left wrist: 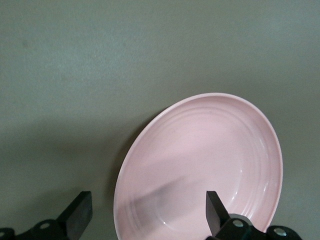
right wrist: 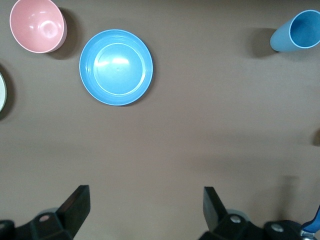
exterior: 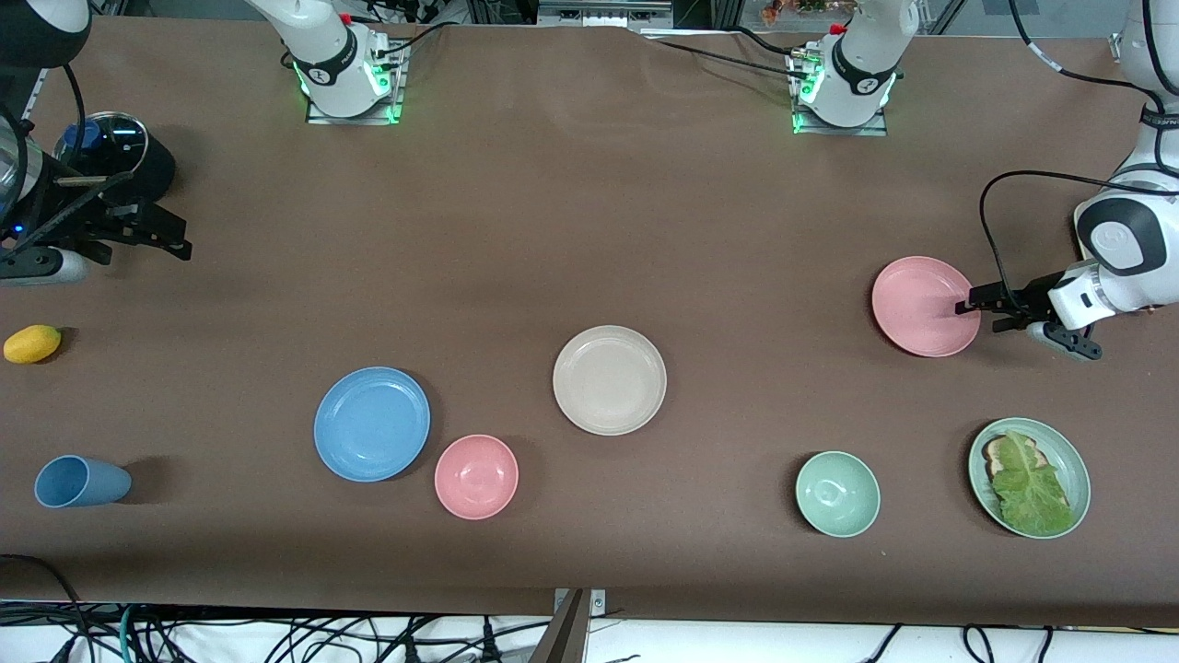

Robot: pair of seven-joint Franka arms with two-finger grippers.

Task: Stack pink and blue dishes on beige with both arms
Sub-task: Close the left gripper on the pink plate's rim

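Fingers of the left gripper (exterior: 964, 307) stand wide apart at the rim of the flat round matte pink plate (exterior: 921, 305), middle right of the frame, gripping nothing. Right gripper (exterior: 175, 241), upper left, hangs wide open and empty. Light blue plate (exterior: 371, 424) lies lower left; cream-beige plate (exterior: 609, 379) lies at centre.

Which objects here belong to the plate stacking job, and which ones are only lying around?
For the job: pink plate, blue plate, beige plate.

Lying around: pink bowl, green bowl, green plate with lettuce, blue cup, yellow fruit.

Robotics lab: 2 bolted arm bases (exterior: 345, 78), cable tangle (exterior: 276, 635) under table.
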